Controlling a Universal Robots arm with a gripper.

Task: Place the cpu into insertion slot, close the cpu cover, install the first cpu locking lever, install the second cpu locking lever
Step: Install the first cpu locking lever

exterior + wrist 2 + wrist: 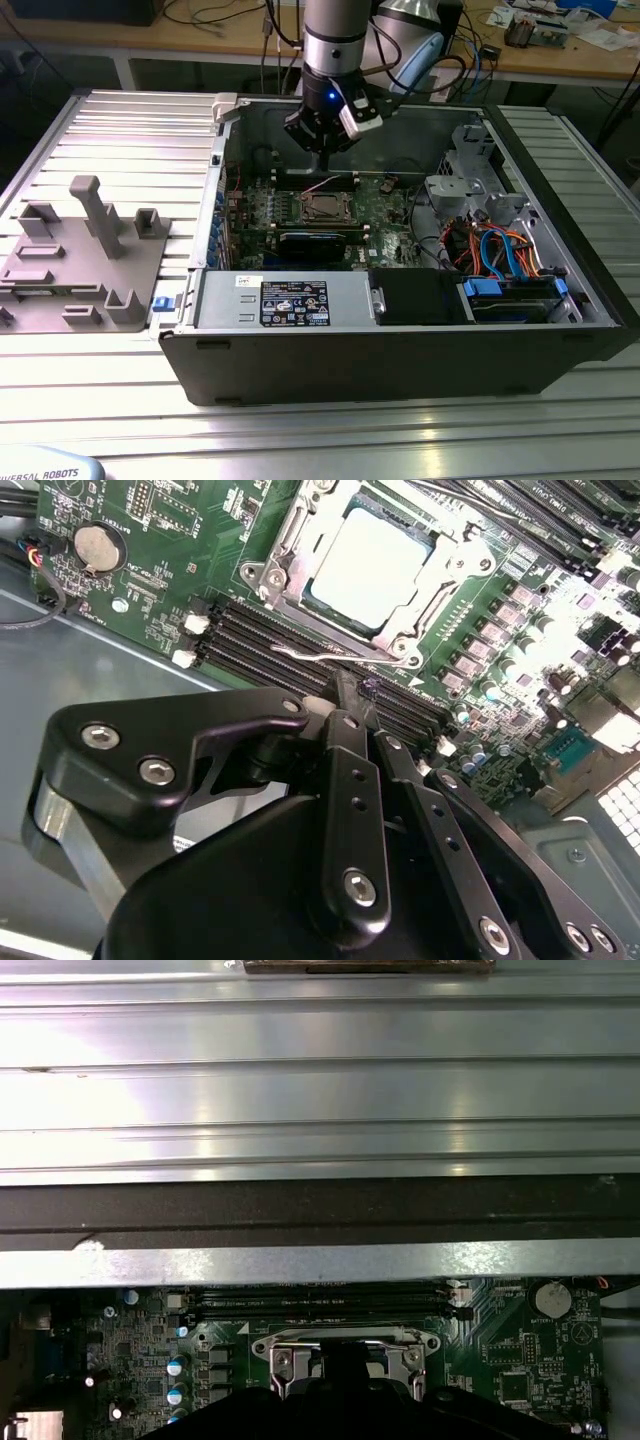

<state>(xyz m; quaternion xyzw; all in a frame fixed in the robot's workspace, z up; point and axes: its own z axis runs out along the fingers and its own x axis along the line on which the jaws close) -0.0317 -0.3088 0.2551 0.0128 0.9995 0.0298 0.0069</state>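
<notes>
Exterior view: open computer case (400, 350) on a ribbed metal table (120, 130); gripper (322, 150) hangs above the far edge of the green motherboard (385, 205), holding nothing.

Second wrist view: cpu (368, 560) lies seated in the insertion slot (278, 578), silver top exposed. The cpu cover (440, 590) appears closed around it. One wire locking lever (310, 657) lies loose beside the memory slots (260, 640), judged not yet latched. Fingers (345, 705) are pressed together just beside that lever.
</notes>
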